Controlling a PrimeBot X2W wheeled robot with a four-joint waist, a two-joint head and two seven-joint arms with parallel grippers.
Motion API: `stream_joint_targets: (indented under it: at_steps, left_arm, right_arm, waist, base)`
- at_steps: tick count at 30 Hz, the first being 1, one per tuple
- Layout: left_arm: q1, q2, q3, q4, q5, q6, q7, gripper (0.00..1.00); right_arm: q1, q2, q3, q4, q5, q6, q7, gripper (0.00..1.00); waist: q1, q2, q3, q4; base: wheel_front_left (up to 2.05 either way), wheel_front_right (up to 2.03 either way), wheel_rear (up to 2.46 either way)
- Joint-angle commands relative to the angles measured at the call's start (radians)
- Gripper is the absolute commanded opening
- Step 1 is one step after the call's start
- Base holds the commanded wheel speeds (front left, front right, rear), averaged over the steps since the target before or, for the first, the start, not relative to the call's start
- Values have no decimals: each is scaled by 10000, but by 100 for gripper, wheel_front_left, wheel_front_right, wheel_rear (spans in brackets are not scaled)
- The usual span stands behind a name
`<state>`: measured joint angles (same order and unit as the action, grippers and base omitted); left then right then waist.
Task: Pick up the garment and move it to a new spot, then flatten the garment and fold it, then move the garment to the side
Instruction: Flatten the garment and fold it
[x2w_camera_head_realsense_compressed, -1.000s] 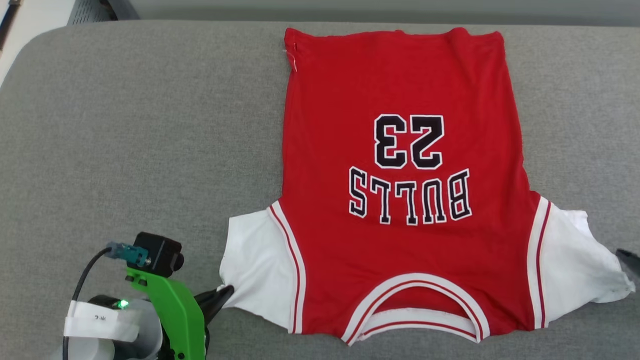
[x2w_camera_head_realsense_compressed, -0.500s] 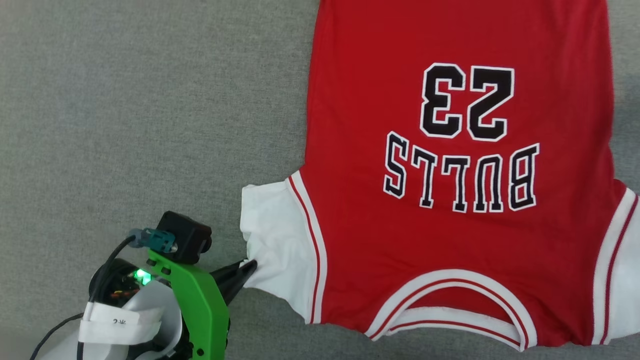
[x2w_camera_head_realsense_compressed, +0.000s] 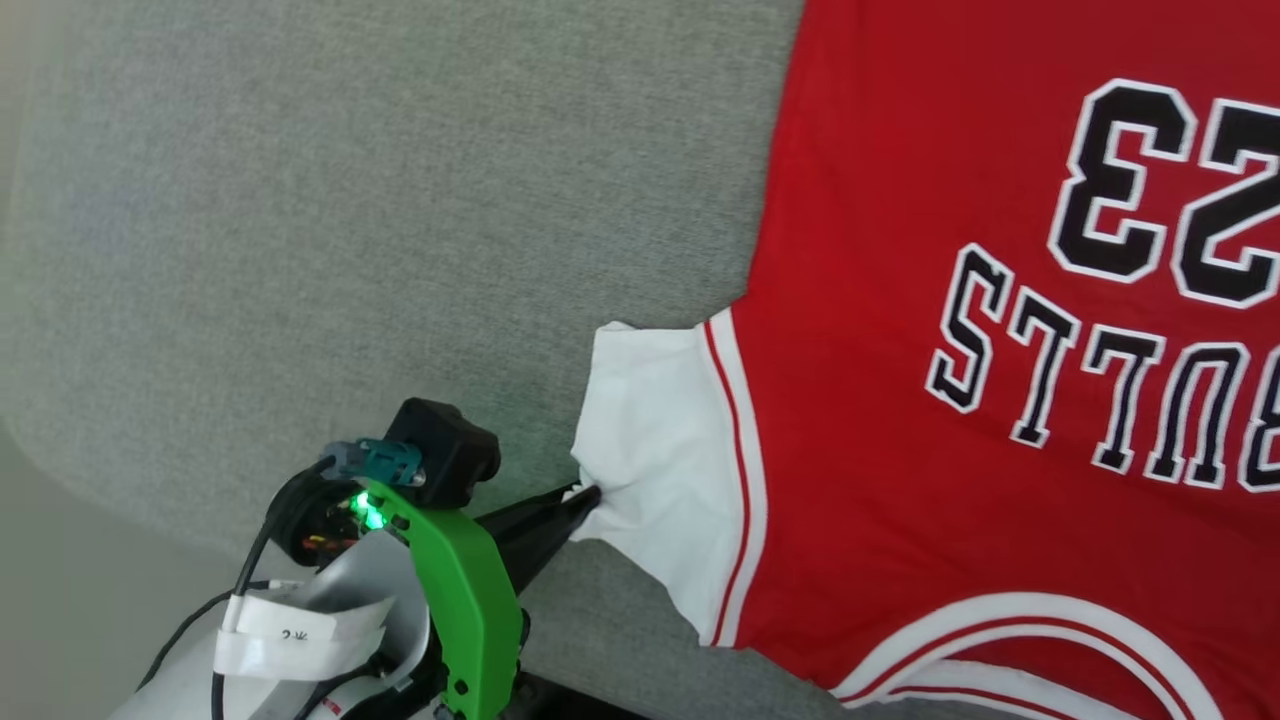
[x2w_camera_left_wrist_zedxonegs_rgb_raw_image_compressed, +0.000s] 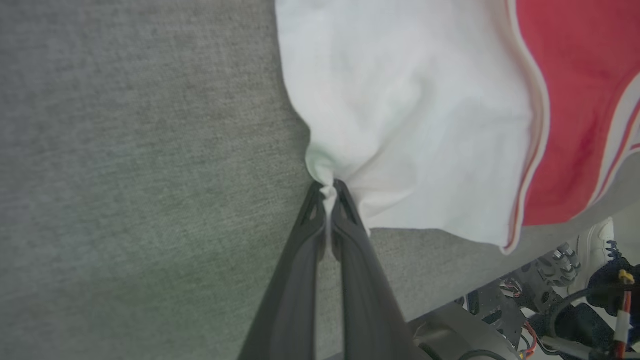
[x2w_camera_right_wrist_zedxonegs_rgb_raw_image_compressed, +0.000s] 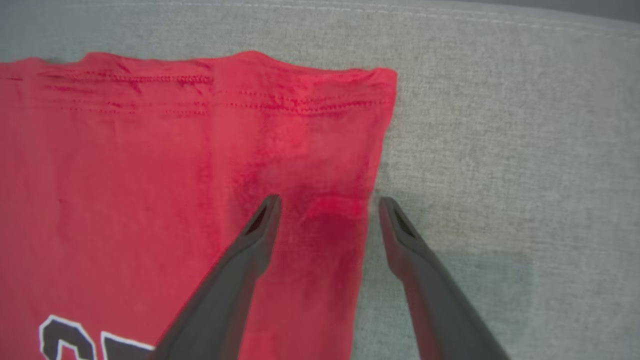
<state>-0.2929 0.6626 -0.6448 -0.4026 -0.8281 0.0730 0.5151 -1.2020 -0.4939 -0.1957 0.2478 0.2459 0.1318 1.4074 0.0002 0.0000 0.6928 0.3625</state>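
- One grey cushioned surface (x2w_camera_head_realsense_compressed: 300, 200) spreads out before you.
- One garment (x2w_camera_head_realsense_compressed: 900, 300), a red jersey, lies flat on it, print side up. The lettering reads upside down to you and the collar is nearest you.
- One white sleeve (x2w_camera_head_realsense_compressed: 660, 440) points toward your left arm.
- There are two grippers. Your left gripper (x2w_camera_left_wrist_zedxonegs_rgb_raw_image_compressed: 327, 190) reaches in low and pinches that sleeve's edge tight. Your right gripper (x2w_camera_right_wrist_zedxonegs_rgb_raw_image_compressed: 328, 201) is spread wide and empty, straddling the jersey's side edge near the hem.
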Motion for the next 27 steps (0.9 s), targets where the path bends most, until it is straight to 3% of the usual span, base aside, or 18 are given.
stream_joint_targets:
  at_steps: [1,10,11,12,27]
  left_arm:
    - [-178,-84,-74,171,115,-75,-21,0]
    - [-359,-414,-261,739,145,-329,-265,0]
    - [-370,-437,-266,773,135,-341,-280,0]
    - [-386,-461,-269,813,123,-355,-298,0]
    - [-428,-369,-133,993,77,-247,-360,0]
  right_arm:
    - [-192,-97,25,165,-148,-11,-88,100]
    - [29,-328,602,886,-53,-11,-251,100]
    - [97,-341,648,914,6,-11,-238,69]
    - [178,-373,708,940,62,-11,-234,0]
    - [1053,-848,1104,994,649,-11,-569,0]
  waist:
    - [-2,0,582,628]
    - [-2,0,733,834]
    - [-2,0,728,836]
    - [-2,0,717,839]
    - [-2,0,14,324]
  base:
    - [0,0,0]
    - [0,0,0]
    - [0,0,0]
    - [0,0,0]
    - [0,0,0]
